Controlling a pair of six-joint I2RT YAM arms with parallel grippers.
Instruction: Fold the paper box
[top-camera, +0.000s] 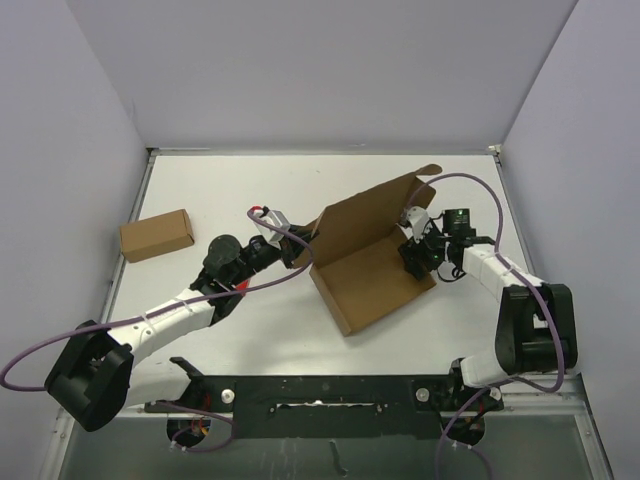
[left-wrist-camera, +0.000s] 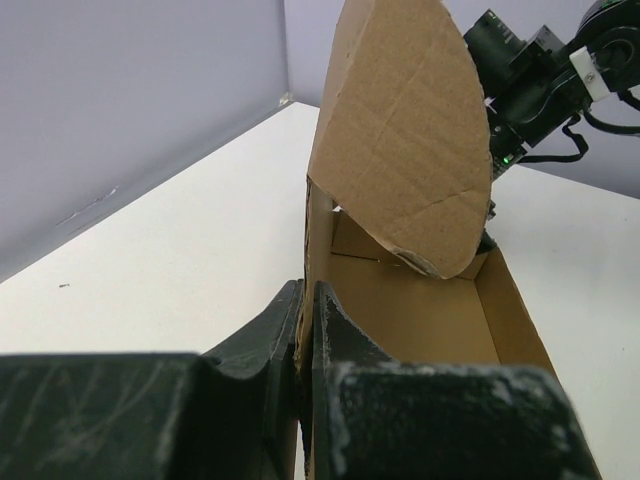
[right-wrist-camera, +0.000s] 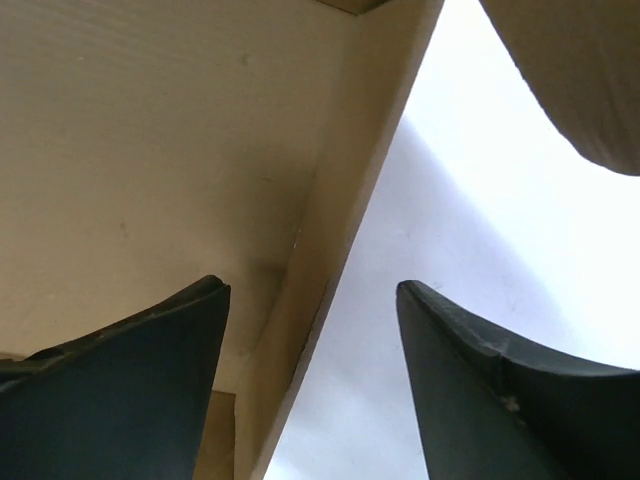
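The paper box (top-camera: 372, 280) is seen lying near the middle of the tabletop (top-camera: 250, 330), part-formed, with its floor flat, its low side walls raised and its tall lid panel (left-wrist-camera: 400, 150) stood nearly upright along the far side. The left pincer (left-wrist-camera: 306, 318) is closed tight on the left edge of the box's raised lid panel, the board being nipped between both fingers. The right pincer (right-wrist-camera: 310, 290) is held wide open astride the right wall, one finger inside the box and one outside; whether either finger touches the board cannot be told. A smaller brown box (top-camera: 157, 235) is left well apart at the far left. The cardboard is judged to be light and fairly stiff across its panels, but ready to bend at the scored creases, so it is likely to slide or tip if pushed without being steadied. It is best taken by the wall edges or the free rim of a flap, with one side pinned while the other is turned over; a hard pinch in mid-panel could dent it.
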